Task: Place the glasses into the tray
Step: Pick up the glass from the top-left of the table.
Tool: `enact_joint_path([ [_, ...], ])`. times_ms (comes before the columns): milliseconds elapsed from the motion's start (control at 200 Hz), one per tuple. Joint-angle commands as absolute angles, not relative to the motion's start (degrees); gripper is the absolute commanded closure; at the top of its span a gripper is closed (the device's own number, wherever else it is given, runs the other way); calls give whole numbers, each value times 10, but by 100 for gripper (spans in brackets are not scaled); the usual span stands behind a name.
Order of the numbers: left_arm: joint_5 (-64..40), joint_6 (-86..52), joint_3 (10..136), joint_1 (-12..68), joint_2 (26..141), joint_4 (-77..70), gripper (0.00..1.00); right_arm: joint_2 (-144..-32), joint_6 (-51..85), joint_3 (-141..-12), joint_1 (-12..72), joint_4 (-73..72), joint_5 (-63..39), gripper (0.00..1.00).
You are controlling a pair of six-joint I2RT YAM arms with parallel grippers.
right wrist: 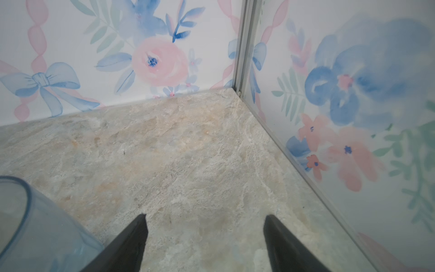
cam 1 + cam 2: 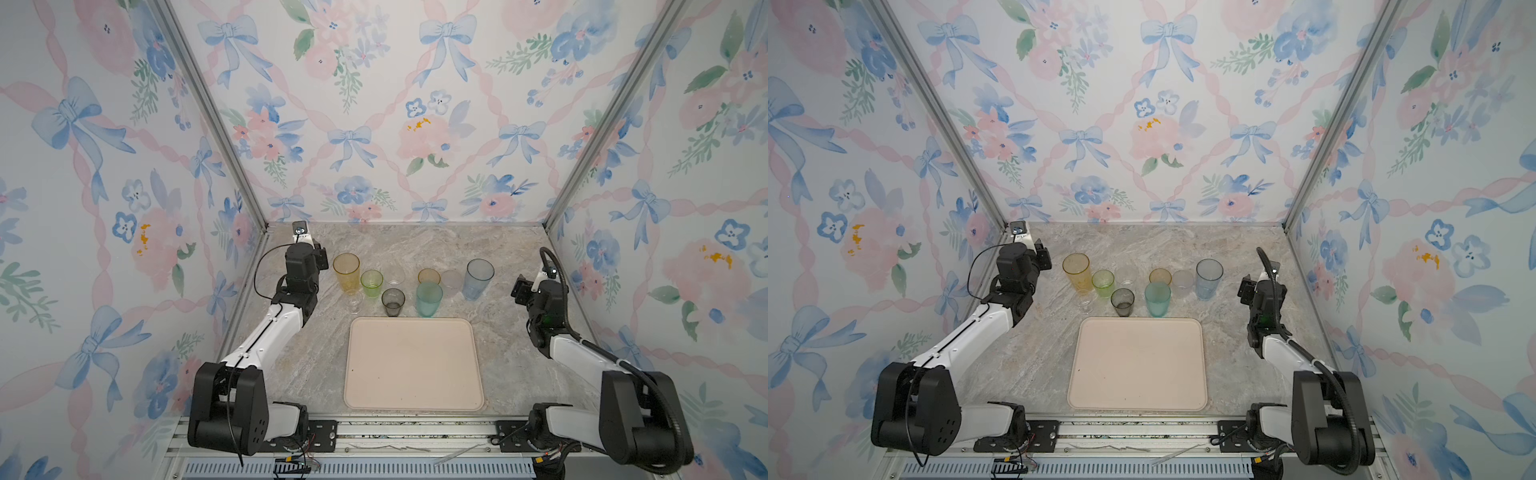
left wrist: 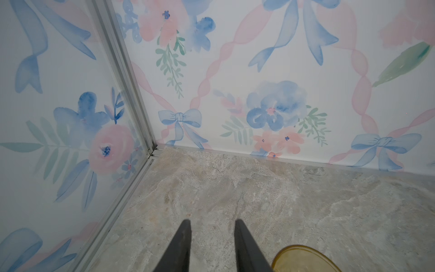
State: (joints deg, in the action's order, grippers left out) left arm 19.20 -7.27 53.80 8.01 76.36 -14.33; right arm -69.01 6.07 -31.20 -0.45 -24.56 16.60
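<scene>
Here, both top views take in the whole table: one pale beige-pink tray lies toward the front, and a cluster of tumblers stands on the table just beyond its far rim. Only these views show the tray and the full set; they do not resolve how the fingers stand. The left wrist view supplies that: the left end effector has its two black fingers a narrow gap apart over bare table, gripping nothing, with just the rim of the tall amber tumbler at the edge of the picture. The right wrist view shows the right end effector spread wide and empty, the pale blue tumbler just beside one finger.

Counted from above, the tumblers number nine. Three are tall: amber, pale blue and the teal tumbler. Four are short: the lime green tumbler, the smoky grey tumbler, the short amber tumbler and the frosted white tumbler. Two are small: the rear clear glass behind the grey one, and the front clear glass at the foot of the tall amber. Two arms flank the row, the left arm by the tall amber, the right arm by the pale blue.
</scene>
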Motion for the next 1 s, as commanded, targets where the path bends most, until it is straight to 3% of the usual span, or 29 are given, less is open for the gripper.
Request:
enact_joint_path([
  [0, 175, -104, 615, 79, 786, 11, 67, -634, 80, -399, -13, -21, 159, 24],
  [150, 115, -126, 739, 65, 839, 156, 70, -624, 78, -528, -18, 175, 97, 24],
  [295, 54, -128, 843, 53, 895, 273, 70, -646, 100, -622, -18, 265, 69, 25],
  [635, -38, -142, 915, 48, 989, 401, 65, -686, 143, -683, -4, 281, 45, 25],
  [996, -78, -153, 915, 52, 1011, 411, 65, -735, 143, -730, 23, 280, 42, 24],
])
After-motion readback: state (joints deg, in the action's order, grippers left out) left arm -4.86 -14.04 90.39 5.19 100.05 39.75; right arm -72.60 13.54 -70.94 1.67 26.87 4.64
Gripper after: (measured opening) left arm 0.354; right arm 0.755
